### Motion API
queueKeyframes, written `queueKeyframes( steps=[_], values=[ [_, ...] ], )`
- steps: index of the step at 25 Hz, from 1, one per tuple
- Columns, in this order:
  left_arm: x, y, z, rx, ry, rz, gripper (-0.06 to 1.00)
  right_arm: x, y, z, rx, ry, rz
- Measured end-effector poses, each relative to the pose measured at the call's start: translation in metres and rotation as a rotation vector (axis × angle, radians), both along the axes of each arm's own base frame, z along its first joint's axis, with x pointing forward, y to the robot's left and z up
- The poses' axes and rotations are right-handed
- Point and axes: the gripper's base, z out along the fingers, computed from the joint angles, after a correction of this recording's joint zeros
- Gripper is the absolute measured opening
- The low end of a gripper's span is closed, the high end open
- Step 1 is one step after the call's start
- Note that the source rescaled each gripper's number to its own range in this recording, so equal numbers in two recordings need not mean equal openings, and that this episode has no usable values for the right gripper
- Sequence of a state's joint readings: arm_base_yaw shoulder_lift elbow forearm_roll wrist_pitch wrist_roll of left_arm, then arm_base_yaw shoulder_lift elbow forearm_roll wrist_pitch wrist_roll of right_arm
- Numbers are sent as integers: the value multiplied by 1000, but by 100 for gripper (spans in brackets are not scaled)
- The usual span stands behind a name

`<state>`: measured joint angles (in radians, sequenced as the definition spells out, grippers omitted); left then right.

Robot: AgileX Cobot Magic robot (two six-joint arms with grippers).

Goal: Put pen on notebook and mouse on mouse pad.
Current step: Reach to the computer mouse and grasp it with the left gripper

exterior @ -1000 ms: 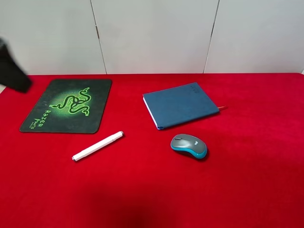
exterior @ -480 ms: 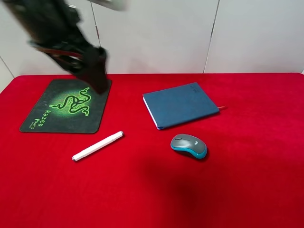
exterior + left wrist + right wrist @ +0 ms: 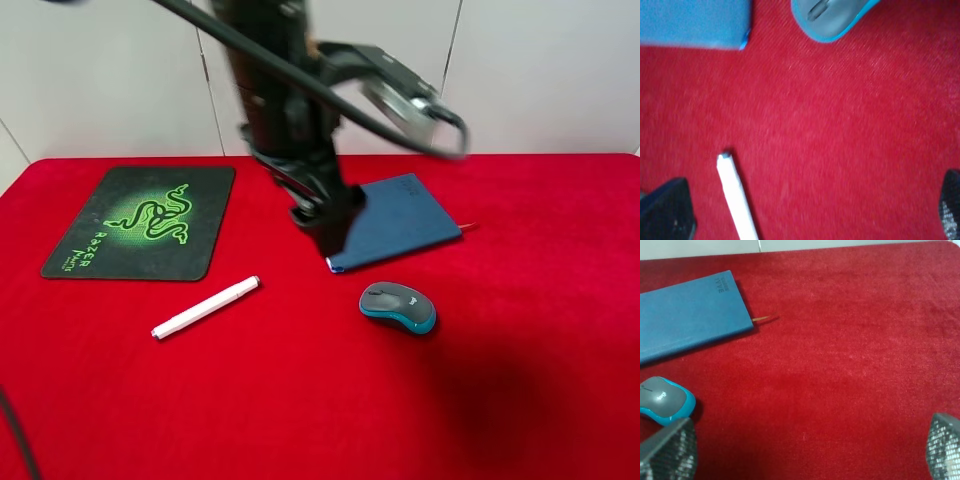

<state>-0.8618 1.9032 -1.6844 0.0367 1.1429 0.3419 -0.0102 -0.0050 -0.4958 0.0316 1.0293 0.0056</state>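
Red cloth (image 3: pixel 300 400), mouse pad (image 3: pixel 205 215) lettered "Razer"

The counter (image 3: pixel 300 400) carries four things, none touching another. The mouse pad (image 3: pixel 140 222) lies at the back left. The pen (image 3: pixel 205 307) lies in front of the pad's right corner, near it but apart, slanted so that its right end sits farther back. The notebook (image 3: pixel 400 218) lies right of the middle, about level with the pad and slightly turned. A ribbon (image 3: pixel 468 227) sticks out at its right side. The mouse (image 3: pixel 398 306) lies just in front of the notebook, well right of the pen. The left tool (image 3: pixel 325 235) hangs over the notebook's left end and hides it from the high camera.
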Motion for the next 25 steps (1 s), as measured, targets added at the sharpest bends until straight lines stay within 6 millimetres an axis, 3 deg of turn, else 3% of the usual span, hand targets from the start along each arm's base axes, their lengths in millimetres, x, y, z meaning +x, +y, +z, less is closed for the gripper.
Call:
queueKeyframes(
  steps=[10,18,25],
  values=[
    [10,-52,-47,12,17,-209,100,0,0,0,0,0,0],
    [11,-72,-81,7,-1,-337,100,0,0,0,0,0,0],
    [16,-79,-93,-23,-54,-418,100,0,0,0,0,0,0]
  ],
)
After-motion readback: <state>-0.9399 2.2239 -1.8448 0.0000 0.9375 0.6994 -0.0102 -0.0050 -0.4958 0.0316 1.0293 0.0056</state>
